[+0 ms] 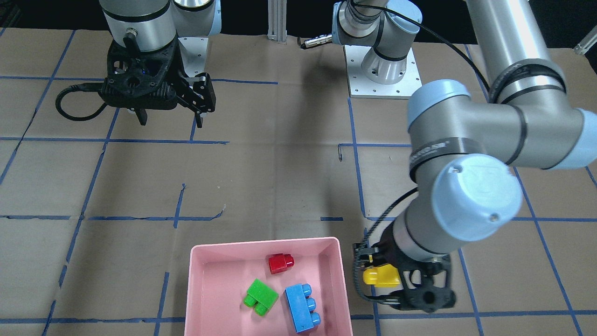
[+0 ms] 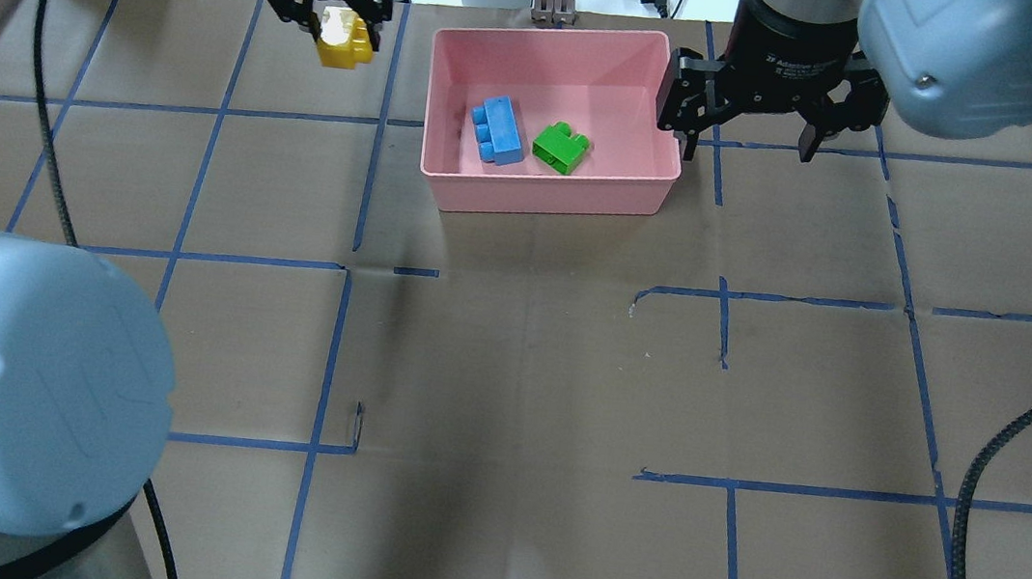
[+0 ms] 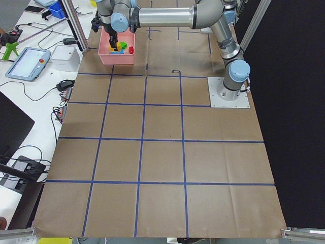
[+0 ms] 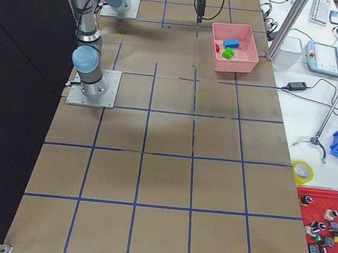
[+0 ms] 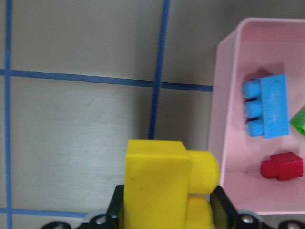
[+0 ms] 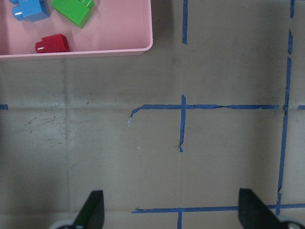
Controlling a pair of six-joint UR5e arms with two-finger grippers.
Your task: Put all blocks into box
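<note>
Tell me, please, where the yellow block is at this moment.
The yellow block is held in the left gripper, just outside the pink box, to the box's right in the front-facing view.

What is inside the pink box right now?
A red block, a green block and a blue block lie on its floor. The yellow block is outside, held by the left gripper. Nothing inside looks covered.

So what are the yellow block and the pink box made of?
The yellow block looks like hard plastic: smooth, slightly shiny, with moulded round studs. The pink box seems plastic too: thin smooth walls, rounded corners, an even colour.
</note>
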